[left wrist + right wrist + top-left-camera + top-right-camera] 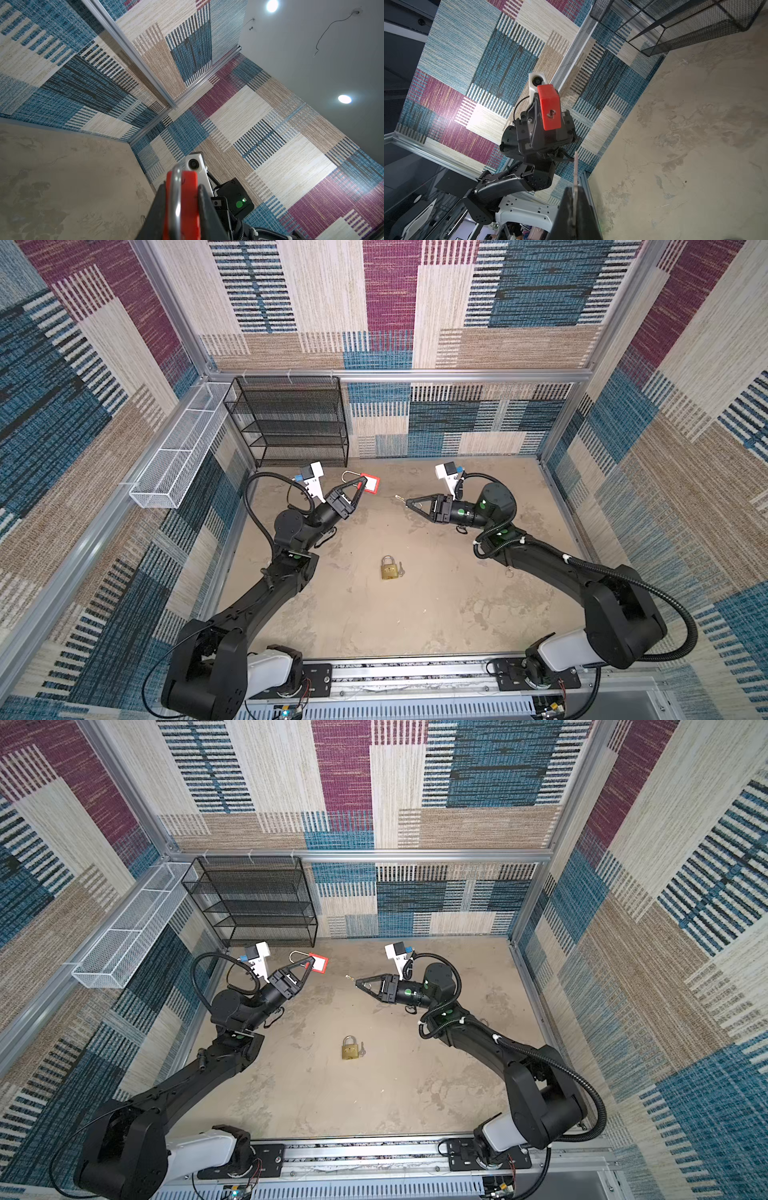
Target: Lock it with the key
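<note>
Right wrist view: right hand [574, 191] clamped on key [575, 168], tip aimed at red padlock [549, 107]. Left hand [360, 486] clamped on padlock, up above table [415, 614], keyhole [550, 114] facing key. Gap between. Step: lining up. Next, likely: push key straight in, then turn.

You are looking at a robotics lab test cell: an aluminium frame [399, 375] boxes in the table [415, 614], carpet-patterned panels [390, 290] line the walls, the left arm [257, 601] and right arm [548, 568] mount on a metal rail [415, 674], and a bare ceiling [311, 62] with recessed lights [344, 99] shows above
</note>
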### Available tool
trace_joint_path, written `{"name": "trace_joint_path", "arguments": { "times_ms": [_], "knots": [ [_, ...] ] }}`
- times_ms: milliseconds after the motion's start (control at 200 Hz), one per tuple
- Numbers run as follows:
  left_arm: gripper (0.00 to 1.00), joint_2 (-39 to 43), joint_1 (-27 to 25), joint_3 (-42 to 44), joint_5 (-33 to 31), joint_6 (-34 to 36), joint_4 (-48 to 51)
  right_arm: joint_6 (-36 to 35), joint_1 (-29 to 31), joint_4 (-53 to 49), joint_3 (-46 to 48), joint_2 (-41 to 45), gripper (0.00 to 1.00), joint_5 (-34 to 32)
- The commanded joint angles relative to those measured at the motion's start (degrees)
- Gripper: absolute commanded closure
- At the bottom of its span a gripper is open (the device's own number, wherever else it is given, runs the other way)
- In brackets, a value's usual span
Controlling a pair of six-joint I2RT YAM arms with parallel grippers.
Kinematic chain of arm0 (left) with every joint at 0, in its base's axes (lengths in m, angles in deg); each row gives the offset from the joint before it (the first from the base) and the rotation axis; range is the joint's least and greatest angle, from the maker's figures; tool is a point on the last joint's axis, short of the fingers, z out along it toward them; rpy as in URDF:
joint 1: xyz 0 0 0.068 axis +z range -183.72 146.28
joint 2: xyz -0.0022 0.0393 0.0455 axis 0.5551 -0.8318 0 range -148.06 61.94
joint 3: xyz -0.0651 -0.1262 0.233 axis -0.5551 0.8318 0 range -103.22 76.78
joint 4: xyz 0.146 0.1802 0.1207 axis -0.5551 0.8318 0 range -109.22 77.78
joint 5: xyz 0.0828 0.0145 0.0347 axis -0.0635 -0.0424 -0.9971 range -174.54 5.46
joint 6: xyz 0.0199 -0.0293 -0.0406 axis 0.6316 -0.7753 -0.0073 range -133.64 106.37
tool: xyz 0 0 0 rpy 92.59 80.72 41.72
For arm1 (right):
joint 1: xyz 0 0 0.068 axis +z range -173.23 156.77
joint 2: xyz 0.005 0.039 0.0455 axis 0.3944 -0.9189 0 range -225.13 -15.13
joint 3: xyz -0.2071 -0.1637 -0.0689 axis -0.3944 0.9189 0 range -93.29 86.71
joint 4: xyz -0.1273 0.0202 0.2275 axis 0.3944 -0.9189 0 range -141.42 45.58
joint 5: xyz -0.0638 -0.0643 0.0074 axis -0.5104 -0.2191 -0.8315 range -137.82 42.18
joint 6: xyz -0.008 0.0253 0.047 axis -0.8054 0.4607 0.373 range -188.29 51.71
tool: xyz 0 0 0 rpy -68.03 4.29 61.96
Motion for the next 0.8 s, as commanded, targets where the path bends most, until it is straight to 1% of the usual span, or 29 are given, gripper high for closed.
{"name": "trace_joint_path", "arguments": {
  "times_ms": [0, 55, 110, 150, 160, 175, 215, 260, 326, 431, 651, 796],
  "knots": [
    [1.0, -0.41, -0.12, -0.52, 1.5, 3.53, 2.24, -1.65, -2.4, -1.9, 1.19, 1.69, 1.0, -0.98],
    [1.0, -0.47, -0.74, -0.79, 2.05, 4.51, 4.7, -3.08, -4.12, -4.3, 1.46, 2.61, 1.0, -1.04],
    [1.0, -0.58, -1.83, -1.98, 2.41, 6.8, 9.91, -4.43, -5.74, -6.62, 1.88, 3.56, 1.0, -1.32],
    [1.0, -0.75, -2.89, -3.81, 2.41, 9.66, 15.71, -5.18, -6.87, -7.93, 2.24, 4.3, 1.0, -1.65],
    [1.0, -0.82, -3.18, -4.34, 3.86, 10.3, 17.62, -5.33, -7.12, -8.21, 2.33, 4.42, 1.0, -1.72],
    [1.0, -1.04, -3.6, -5.23, 4.4, 12.0, 20.76, -5.51, -7.53, -8.61, 2.51, 4.68, 1.0, -1.76],
    [1.0, -1.84, -4.79, -7.71, 4.69, 15.76, 29.64, -6.0, -8.43, -9.66, 2.86, 5.27, 1.0, -1.95],
    [1.0, -3.23, -6.25, -10.5, 4.44, 19.31, 37.05, -6.63, -9.43, -10.81, 2.97, 5.78, 1.0, -2.08],
    [1.0, -6.02, -7.86, -13.38, 4.52, 21.86, 44.07, -7.71, -10.45, -12.63, 2.9, 6.46, 1.0, -2.37],
    [1.0, -11.39, -9.98, -15.53, 5.72, 22.19, 48.69, -9.34, -11.73, -15.16, 2.62, 7.46, 1.0, -2.89],
    [1.0, -20.5, -15.42, -17.12, 6.28, 22.35, 51.91, -10.96, -13.19, -17.88, 2.38, 8.65, 1.0, -3.04],
    [1.0, -24.56, -17.68, -20.81, 4.9, 26.43, 61.02, -11.06, -13.56, -18.2, 2.71, 8.82, 1.0, -3.08]
  ]
}}
